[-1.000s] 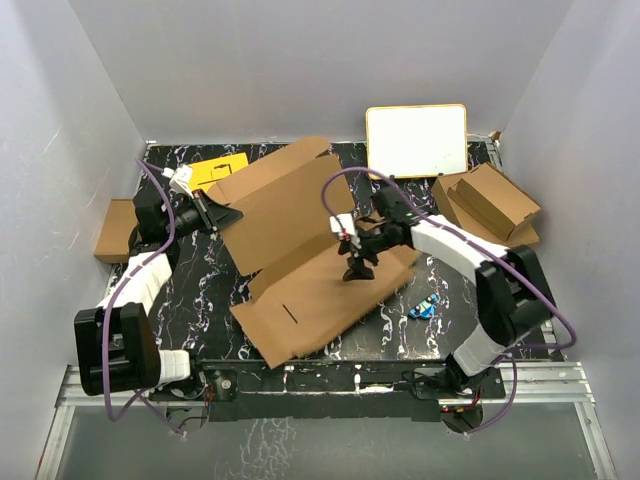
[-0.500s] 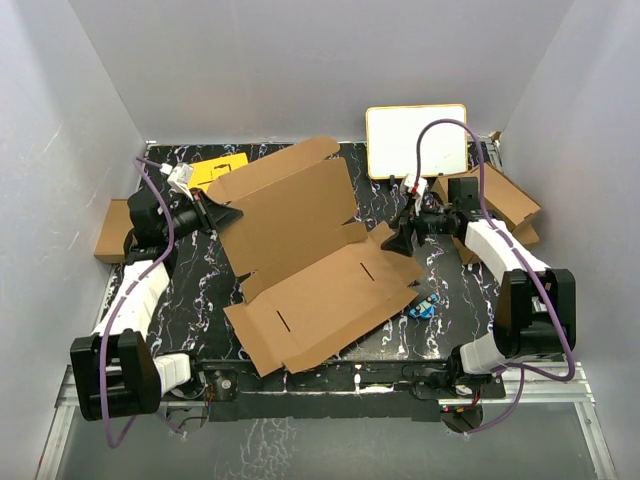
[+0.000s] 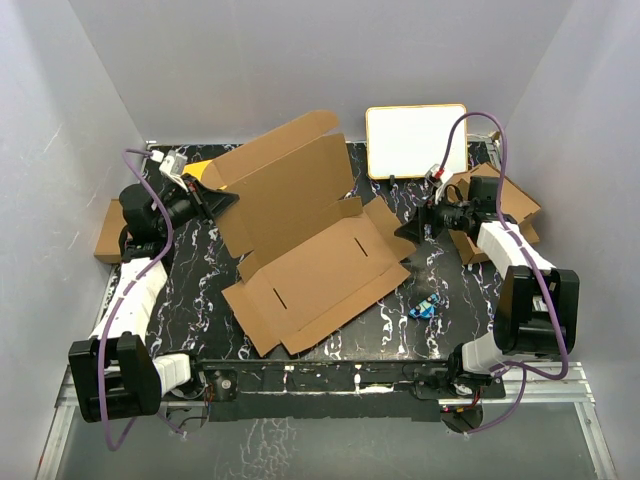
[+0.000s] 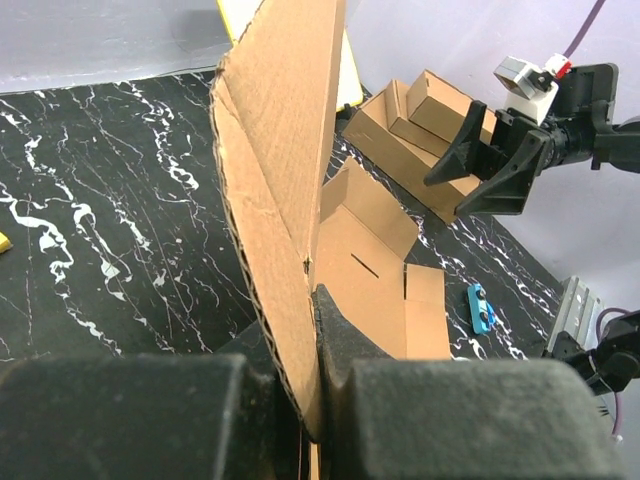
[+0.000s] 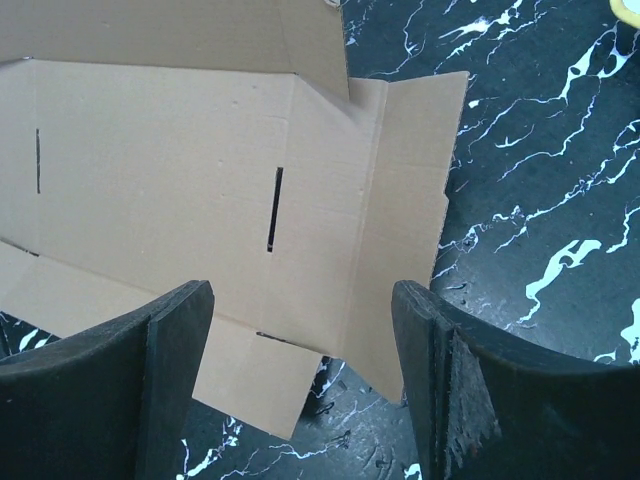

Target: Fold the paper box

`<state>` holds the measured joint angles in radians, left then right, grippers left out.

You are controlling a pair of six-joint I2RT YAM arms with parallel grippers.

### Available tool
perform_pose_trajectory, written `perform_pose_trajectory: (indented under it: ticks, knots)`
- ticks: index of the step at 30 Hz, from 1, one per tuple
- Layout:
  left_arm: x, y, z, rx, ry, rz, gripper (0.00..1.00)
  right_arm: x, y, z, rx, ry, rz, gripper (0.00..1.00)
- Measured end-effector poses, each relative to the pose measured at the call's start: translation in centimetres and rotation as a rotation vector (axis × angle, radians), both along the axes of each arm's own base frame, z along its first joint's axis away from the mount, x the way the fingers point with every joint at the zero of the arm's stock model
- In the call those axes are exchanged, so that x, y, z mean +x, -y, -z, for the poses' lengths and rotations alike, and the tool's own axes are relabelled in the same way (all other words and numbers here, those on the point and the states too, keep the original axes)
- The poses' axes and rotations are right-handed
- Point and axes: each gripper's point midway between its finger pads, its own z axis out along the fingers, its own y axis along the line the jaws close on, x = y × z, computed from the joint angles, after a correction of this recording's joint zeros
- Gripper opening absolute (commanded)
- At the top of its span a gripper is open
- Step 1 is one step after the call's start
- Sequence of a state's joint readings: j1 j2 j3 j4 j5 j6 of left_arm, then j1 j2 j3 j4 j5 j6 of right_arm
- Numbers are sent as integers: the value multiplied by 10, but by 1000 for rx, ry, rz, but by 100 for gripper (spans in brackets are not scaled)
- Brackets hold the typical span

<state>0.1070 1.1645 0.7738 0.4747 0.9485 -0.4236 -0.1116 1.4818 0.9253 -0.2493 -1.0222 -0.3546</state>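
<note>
The paper box (image 3: pixel 300 245) is a large brown die-cut sheet lying unfolded on the black marbled table, slots facing up. Its far panel (image 4: pixel 285 150) is tilted upward. My left gripper (image 3: pixel 215 200) is shut on the left edge of that raised panel, and the cardboard edge is pinched between its black fingers (image 4: pixel 340 345). My right gripper (image 3: pixel 410 230) hovers open just off the box's right flap and touches nothing. In the right wrist view the flat slotted panel (image 5: pixel 180 170) lies below the spread fingertips (image 5: pixel 185 310).
A whiteboard (image 3: pixel 415 140) leans at the back. Folded cardboard boxes (image 3: pixel 497 205) are stacked at the right, and a small brown box (image 3: pixel 112 230) sits off the table's left edge. A yellow card (image 3: pixel 202 170) peeks out behind the raised panel. A small blue object (image 3: pixel 424 305) lies front right.
My right gripper pulled back from over the box's middle to the right and opened wider. My left gripper rose, tilting the far panel up, and the sheet shifted slightly.
</note>
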Motion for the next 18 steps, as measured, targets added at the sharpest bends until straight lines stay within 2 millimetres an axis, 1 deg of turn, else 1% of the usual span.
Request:
perform_pose_trajectory:
  ticks: [7,12,15,17,18]
  knots:
    - [-5,3,-4,16,38,31,0,2,1,2,5,-8,9,78]
    - [-9,5,-8,30,66,53,0,1,-2,-1,9,30,-33,79]
    - [-12,6,-10,36,81,64,0,1,-6,-7,5,71,-73,79]
    - [-14,6,-12,39,92,71,0,4,-9,-15,-1,106,-96,79]
    - [-15,7,-14,40,100,78,0,6,-10,-23,-5,132,-110,79]
